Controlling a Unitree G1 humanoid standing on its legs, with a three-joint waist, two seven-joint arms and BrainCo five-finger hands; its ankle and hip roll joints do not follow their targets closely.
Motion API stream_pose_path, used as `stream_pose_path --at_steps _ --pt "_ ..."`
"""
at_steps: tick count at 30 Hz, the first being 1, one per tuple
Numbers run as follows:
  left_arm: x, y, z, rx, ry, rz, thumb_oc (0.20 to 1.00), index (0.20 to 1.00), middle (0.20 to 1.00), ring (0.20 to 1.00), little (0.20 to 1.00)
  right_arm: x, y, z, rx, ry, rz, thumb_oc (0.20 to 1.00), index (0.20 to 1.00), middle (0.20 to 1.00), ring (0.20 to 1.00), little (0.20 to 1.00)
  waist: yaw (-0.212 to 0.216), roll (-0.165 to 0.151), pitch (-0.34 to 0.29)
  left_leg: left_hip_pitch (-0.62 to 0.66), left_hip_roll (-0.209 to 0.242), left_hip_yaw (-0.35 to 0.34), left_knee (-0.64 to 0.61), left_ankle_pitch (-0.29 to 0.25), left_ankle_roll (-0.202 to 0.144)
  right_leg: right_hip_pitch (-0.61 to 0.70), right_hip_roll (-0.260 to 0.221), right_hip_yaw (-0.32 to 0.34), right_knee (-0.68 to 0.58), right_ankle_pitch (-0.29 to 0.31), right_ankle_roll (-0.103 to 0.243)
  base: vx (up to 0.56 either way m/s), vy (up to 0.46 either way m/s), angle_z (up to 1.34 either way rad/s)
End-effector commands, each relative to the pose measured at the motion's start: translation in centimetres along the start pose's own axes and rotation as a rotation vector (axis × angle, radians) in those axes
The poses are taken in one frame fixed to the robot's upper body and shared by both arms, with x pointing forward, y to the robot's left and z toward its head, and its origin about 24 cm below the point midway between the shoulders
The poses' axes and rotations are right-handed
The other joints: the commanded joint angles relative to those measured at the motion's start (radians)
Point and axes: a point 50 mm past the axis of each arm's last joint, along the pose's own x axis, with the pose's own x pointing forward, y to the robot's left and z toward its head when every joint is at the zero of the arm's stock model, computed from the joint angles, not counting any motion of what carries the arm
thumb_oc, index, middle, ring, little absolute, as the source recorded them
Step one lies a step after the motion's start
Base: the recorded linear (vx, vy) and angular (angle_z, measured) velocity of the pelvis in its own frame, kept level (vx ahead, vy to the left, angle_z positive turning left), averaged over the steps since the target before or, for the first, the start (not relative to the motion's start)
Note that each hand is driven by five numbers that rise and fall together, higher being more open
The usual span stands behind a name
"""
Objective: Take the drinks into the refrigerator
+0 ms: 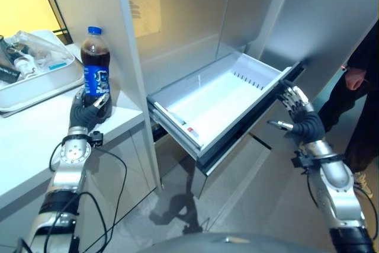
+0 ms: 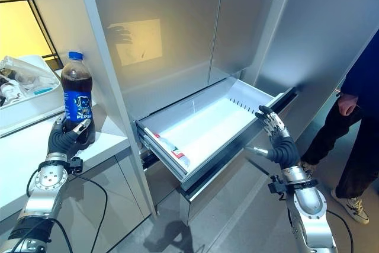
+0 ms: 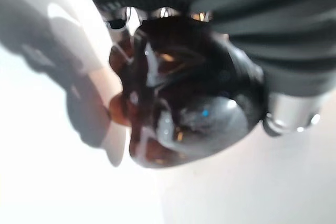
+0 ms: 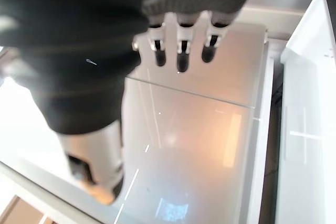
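At the left of the frame the left hand [image 1: 89, 112] has its fingers curled round the lower part of the bottle [image 1: 95, 66], a dark cola with a blue cap and blue label. The bottle stands upright near the front corner of the white bench [image 1: 35, 140], and in the left wrist view its dark base is close against the palm. Behind it, at upper left, a white tray [image 1: 56, 84] holds odd items.

In the middle of the frame the refrigerator's drawer [image 1: 219, 96] is pulled out and holds only a small clear item with red markings at its left side. The right hand [image 2: 273, 130], at centre right, is wide, fingers straight, just beside the drawer's front edge; whether it touches cannot be told. A person [image 2: 355, 117] stands at the far right.

The step in hand appears to be the pick-up: drawer ready, bottle gripped but not yet lifted. The next move would call for raising the bottle clear of the bench, carrying it round the refrigerator's side panel and lowering it into the drawer, probably laid flat.
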Motion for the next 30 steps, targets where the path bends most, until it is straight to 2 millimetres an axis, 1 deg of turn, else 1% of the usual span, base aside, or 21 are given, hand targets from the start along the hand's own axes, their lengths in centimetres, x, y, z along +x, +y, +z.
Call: stream_pose_path --at_steps 1,7,14,15,17,18,19,20,22,24,25,26,27,28,29,30 --pt "2.7 0.2 5.5 -0.154 -0.251 0.054 0.2 0.2 0.2 0.2 0.2 1.0 -0.5 2.2 -0.031 -0.117 0.012 1.0 1.0 1.0 1.0 1.0 -0.007 0.001 -0.002 0.058 -0.022 -0.028 0.007 -0.105 0.062 0.009 -0.029 -0.041 0.074 -0.053 0.054 0.0 0.0 0.0" --pt "2.3 0.0 6.4 -0.201 -0.299 0.034 0.2 0.2 0.2 0.2 0.2 0.9 -0.8 1.8 -0.036 -0.095 -0.002 1.0 1.0 1.0 1.0 1.0 -0.001 0.002 -0.002 0.055 -0.024 -0.031 0.007 -0.102 0.061 0.013 -0.031 -0.049 0.07 -0.051 0.054 0.0 0.0 0.0" --pt "1.9 0.1 7.0 -0.241 -0.334 0.014 0.2 0.2 0.2 0.2 0.2 1.1 -0.9 1.8 -0.037 -0.097 0.004 1.0 1.0 1.0 1.0 1.0 0.005 0.003 -0.001 0.05 -0.028 -0.036 0.007 -0.097 0.062 0.014 -0.033 -0.055 0.067 -0.046 0.054 -0.01 0.0 0.0" --pt "1.7 0.2 7.4 -0.264 -0.358 0.01 0.2 0.2 0.2 0.2 0.2 1.2 -0.9 1.7 -0.034 -0.093 0.007 1.0 1.0 1.0 1.0 1.0 0.009 0.003 0.0 0.049 -0.028 -0.037 0.007 -0.095 0.062 0.014 -0.034 -0.056 0.067 -0.044 0.054 -0.03 -0.007 0.0" --pt "0.9 0.5 8.1 -0.3 -0.409 -0.006 0.2 0.2 0.2 0.2 0.2 1.1 -1.1 1.6 -0.037 -0.083 0.008 1.0 1.0 1.0 1.0 1.0 0.016 0.001 0.002 0.045 -0.029 -0.04 0.007 -0.093 0.062 0.014 -0.035 -0.06 0.066 -0.043 0.052 -0.04 -0.01 0.0" --pt "0.9 0.5 8.1 -0.3 -0.408 -0.005 0.2 0.2 0.2 0.2 0.2 1.1 -1.1 1.6 -0.036 -0.083 0.009 1.0 1.0 1.0 1.0 1.0 0.015 0.001 0.002 0.045 -0.03 -0.041 0.007 -0.093 0.062 0.014 -0.035 -0.06 0.066 -0.043 0.052 0.0 0.0 0.0" --pt "-0.1 0.7 8.5 -0.344 -0.45 -0.035 0.2 0.2 0.2 0.2 0.2 0.9 -1.5 1.4 -0.043 -0.069 0.003 1.0 1.0 1.0 1.0 1.0 0.022 -0.002 0.004 0.042 -0.029 -0.045 0.007 -0.092 0.063 0.013 -0.037 -0.064 0.067 -0.042 0.051 0.0 0.0 0.0" --pt "-0.5 0.8 8.7 -0.366 -0.465 -0.042 0.2 0.2 0.2 0.2 0.2 0.8 -1.7 1.3 -0.047 -0.061 -0.001 1.0 1.0 1.0 1.0 1.0 0.024 -0.002 0.004 0.042 -0.03 -0.046 0.007 -0.091 0.063 0.013 -0.037 -0.065 0.067 -0.042 0.051 -0.03 -0.006 0.01" --pt "-1.6 0.9 8.8 -0.47 -0.494 -0.06 0.2 0.2 0.2 0.2 0.2 0.8 -2.1 1.1 -0.07 -0.051 -0.004 1.0 1.0 1.0 1.0 1.0 0.031 -0.005 0.005 0.038 -0.031 -0.051 0.007 -0.091 0.064 0.014 -0.038 -0.067 0.065 -0.041 0.051 0.0 0.0 0.0" --pt "-2.0 0.9 8.8 -0.489 -0.502 -0.073 0.2 0.2 0.2 0.2 0.2 0.7 -2.2 1.0 -0.071 -0.045 -0.009 1.0 1.0 1.0 1.0 1.0 0.033 -0.005 0.004 0.037 -0.032 -0.053 0.007 -0.09 0.065 0.014 -0.039 -0.068 0.062 -0.04 0.05 -0.02 -0.004 0.03" --pt "-2.7 0.7 9.2 -0.523 -0.526 -0.104 0.2 0.2 0.2 0.2 0.2 0.6 -2.5 0.8 -0.065 -0.037 -0.032 1.0 1.0 1.0 1.0 1.0 0.038 -0.007 0.006 0.034 -0.033 -0.055 0.007 -0.088 0.067 0.014 -0.039 -0.071 0.062 -0.038 0.049 -0.01 -0.001 0.03" --pt "-2.8 0.7 9.1 -0.523 -0.526 -0.104 0.2 0.2 0.2 0.2 0.2 0.6 -2.5 0.8 -0.065 -0.037 -0.031 1.0 1.0 1.0 1.0 1.0 0.037 -0.006 0.006 0.035 -0.033 -0.055 0.007 -0.088 0.067 0.015 -0.04 -0.071 0.061 -0.038 0.049 0.0 0.0 0.0" --pt "-3.5 0.7 9.4 -0.565 -0.547 -0.133 0.2 0.2 0.2 0.2 0.2 0.7 -2.6 0.8 -0.057 -0.045 -0.036 1.0 1.0 1.0 1.0 1.0 0.043 -0.008 0.008 0.031 -0.036 -0.059 0.007 -0.087 0.068 0.014 -0.04 -0.073 0.061 -0.037 0.049 0.0 0.0 0.0" --pt "-3.7 0.7 9.3 -0.584 -0.548 -0.14 0.2 0.2 0.2 0.2 0.2 0.7 -2.5 0.8 -0.046 -0.047 -0.034 1.0 1.0 1.0 1.0 1.0 0.044 -0.008 0.007 0.03 -0.037 -0.06 0.007 -0.086 0.068 0.015 -0.041 -0.075 0.061 -0.037 0.048 -0.02 0.001 0.03" --pt "-3.7 0.7 9.3 -0.584 -0.547 -0.14 0.2 0.2 0.2 0.2 0.2 0.7 -2.5 0.8 -0.046 -0.047 -0.034 1.0 1.0 1.0 1.0 1.0 0.044 -0.008 0.007 0.03 -0.037 -0.061 0.007 -0.086 0.068 0.014 -0.041 -0.075 0.061 -0.037 0.048 -0.01 0.005 0.06" --pt "-4.4 0.7 9.6 -0.636 -0.571 -0.17 0.2 0.2 0.2 0.2 0.2 0.7 -2.4 0.8 -0.033 -0.048 -0.024 1.0 1.0 1.0 1.0 1.0 0.049 -0.009 0.01 0.028 -0.038 -0.062 0.007 -0.084 0.07 0.013 -0.042 -0.078 0.062 -0.036 0.049 -0.02 0.006 0.09"
